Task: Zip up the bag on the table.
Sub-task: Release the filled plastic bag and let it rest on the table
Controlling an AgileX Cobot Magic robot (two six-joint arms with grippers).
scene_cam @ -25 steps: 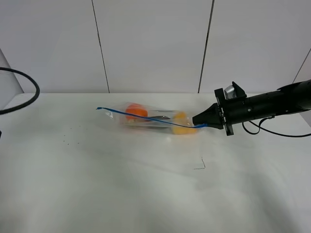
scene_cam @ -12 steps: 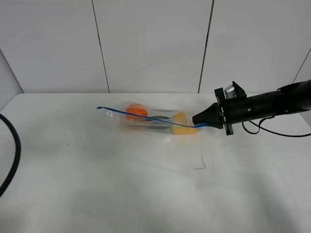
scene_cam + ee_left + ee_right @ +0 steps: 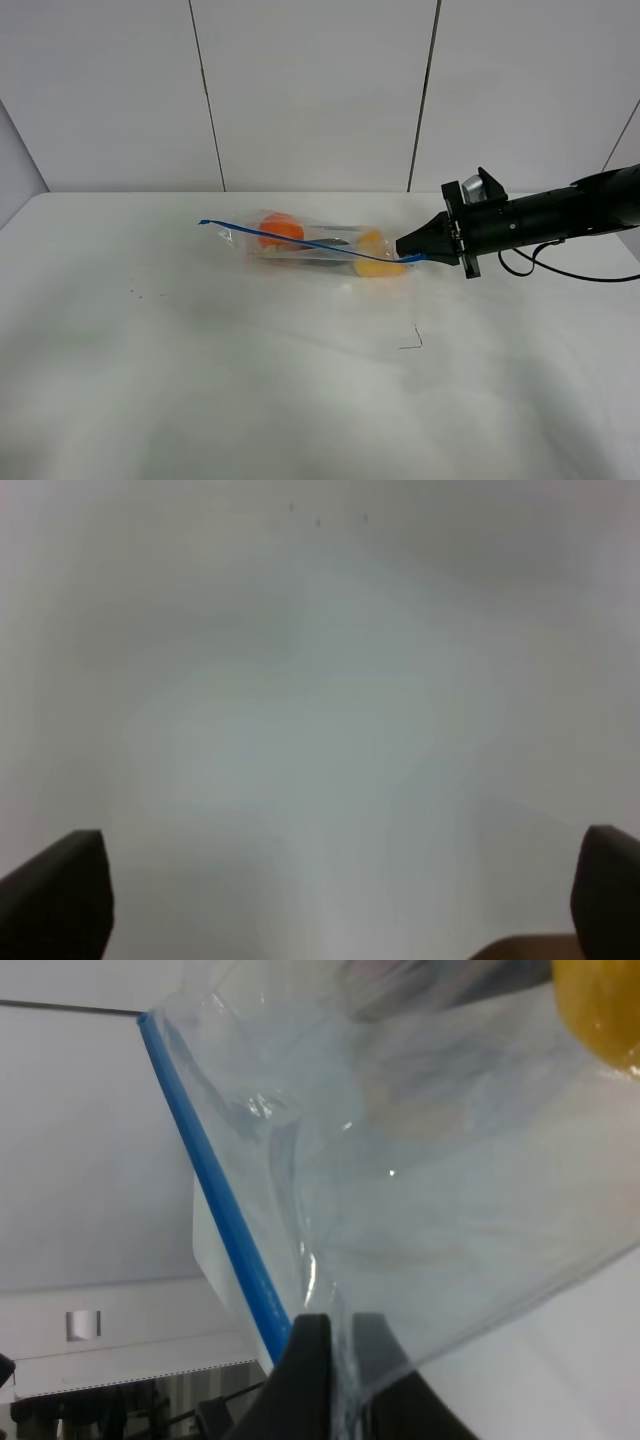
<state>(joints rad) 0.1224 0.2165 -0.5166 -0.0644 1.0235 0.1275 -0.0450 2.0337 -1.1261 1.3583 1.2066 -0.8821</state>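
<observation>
The clear plastic bag [image 3: 320,248] lies on the white table [image 3: 250,390], at the back middle. Orange [image 3: 281,230] and yellow produce [image 3: 372,262] show through it. Its blue zipper strip [image 3: 290,241] runs from the bag's left end to my right gripper [image 3: 408,256], which is shut on the strip's right end. In the right wrist view the strip [image 3: 215,1200] and the crinkly film [image 3: 430,1190] run into the closed fingertips [image 3: 312,1345]. My left gripper [image 3: 340,900] is out of the high view. Its wrist view shows both fingers [image 3: 60,895] wide apart over bare white table.
A small bent dark thread [image 3: 412,342] lies on the table in front of the right arm. Dark specks [image 3: 135,292] mark the left side. The right arm's black cable [image 3: 560,272] hangs by the right edge. A panelled wall [image 3: 310,90] stands behind.
A black cable loop at the high view's left edge has swung down and out of view. The bag and the right gripper have not moved.
</observation>
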